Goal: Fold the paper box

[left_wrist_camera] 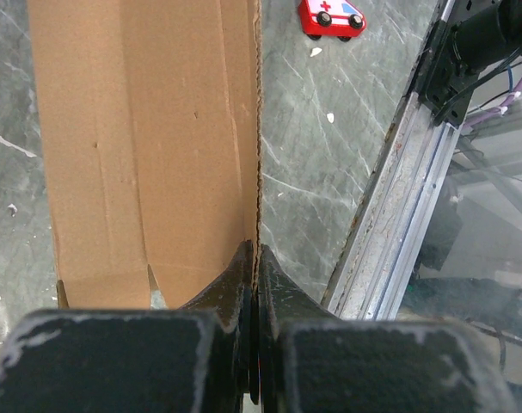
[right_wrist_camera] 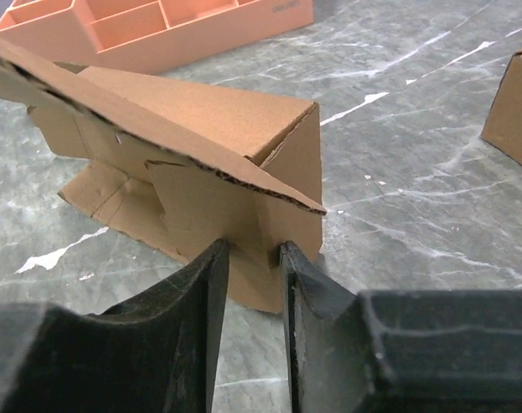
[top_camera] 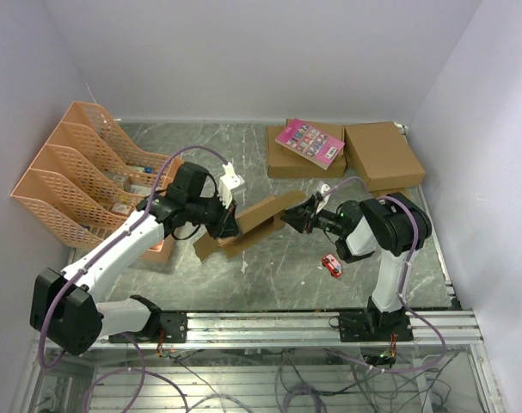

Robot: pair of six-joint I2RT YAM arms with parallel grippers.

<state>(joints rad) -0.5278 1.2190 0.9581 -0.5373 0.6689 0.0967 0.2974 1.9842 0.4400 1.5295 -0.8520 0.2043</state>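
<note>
Box (top_camera: pixel 262 215), long axis lying left-right: left hand (left_wrist_camera: pixel 254 254) clenched on one edge; right hand (right_wrist_camera: pixel 254 251) straddles opposite end, grip unclear.

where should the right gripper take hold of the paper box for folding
Probably the upright end wall of the paper box, approached from the right with jaws straddling its thin lower edge. That end faces the right gripper and is free, while the left gripper pinches the near long edge.

paper box (top_camera: pixel 262 221): centre | organizer (top_camera: pixel 67 176): left | larger boxes (top_camera: pixel 383 153): behind | toy car (top_camera: pixel 331 266): front-right
</note>
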